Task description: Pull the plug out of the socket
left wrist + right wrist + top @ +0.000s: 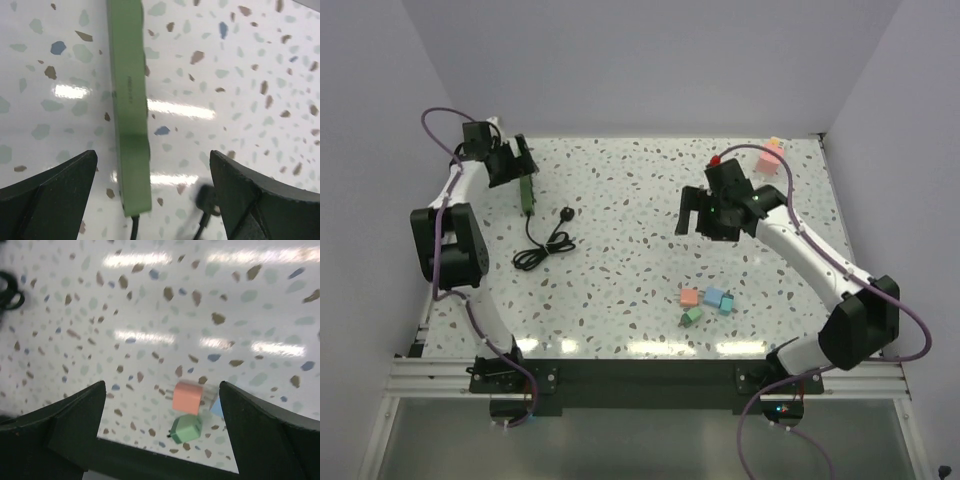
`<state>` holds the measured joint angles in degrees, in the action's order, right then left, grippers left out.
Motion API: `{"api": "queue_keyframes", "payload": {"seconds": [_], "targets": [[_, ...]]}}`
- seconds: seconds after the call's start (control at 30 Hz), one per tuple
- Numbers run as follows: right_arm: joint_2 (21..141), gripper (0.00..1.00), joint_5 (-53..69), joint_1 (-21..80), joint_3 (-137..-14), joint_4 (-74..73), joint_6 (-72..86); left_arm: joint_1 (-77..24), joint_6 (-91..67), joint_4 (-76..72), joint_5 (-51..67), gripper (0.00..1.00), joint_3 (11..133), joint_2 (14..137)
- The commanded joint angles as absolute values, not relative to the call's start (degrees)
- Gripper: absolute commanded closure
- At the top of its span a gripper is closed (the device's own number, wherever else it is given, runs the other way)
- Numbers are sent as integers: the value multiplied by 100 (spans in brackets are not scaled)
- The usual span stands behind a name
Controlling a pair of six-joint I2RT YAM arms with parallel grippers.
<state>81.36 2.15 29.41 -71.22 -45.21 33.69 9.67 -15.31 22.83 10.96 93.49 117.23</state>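
fingers (55,192) of left gripper (515,160) spread wide, straddling dark-green power strip (129,100) at 10 o'clock on table (620,200), not touching it. thin black cord (542,252) coils at strip's 5 o'clock. right gripper (162,385) spread too, empty, hovering over pink block (186,396) and green block (186,429). no seated plug visible on strip. looks like bracing step; next move needs left fingers closing squarely on strip.

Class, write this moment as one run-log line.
left gripper: open, over socket | right gripper: open, empty | nothing held
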Motion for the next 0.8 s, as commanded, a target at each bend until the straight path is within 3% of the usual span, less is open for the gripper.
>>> {"api": "queue_keyframes", "payload": {"seconds": [0.0, 0.23, 0.57, 0.7, 0.77], "targets": [[8858, 1, -903, 2507, -7855, -5001, 3278, 924, -1898, 1891, 1932, 0, 8721, 10638], [10484, 1, -1775, 1653, -9289, -5010, 3796, -226, -1750, 1907, 2768, 0, 7604, 9634], [11970, 1, -1627, 712, -10336, -4817, 4403, -1186, -2022, 1529, 3006, 0, 6030, 8807], [12524, 8, -1373, 572, -10722, -4790, 4316, -1266, -2039, 1477, 2997, 0, 5748, 8649], [12752, 23, -1258, 563, -10828, -4729, 4176, -1266, -2065, 1468, 2980, 0, 5643, 8596]]}}
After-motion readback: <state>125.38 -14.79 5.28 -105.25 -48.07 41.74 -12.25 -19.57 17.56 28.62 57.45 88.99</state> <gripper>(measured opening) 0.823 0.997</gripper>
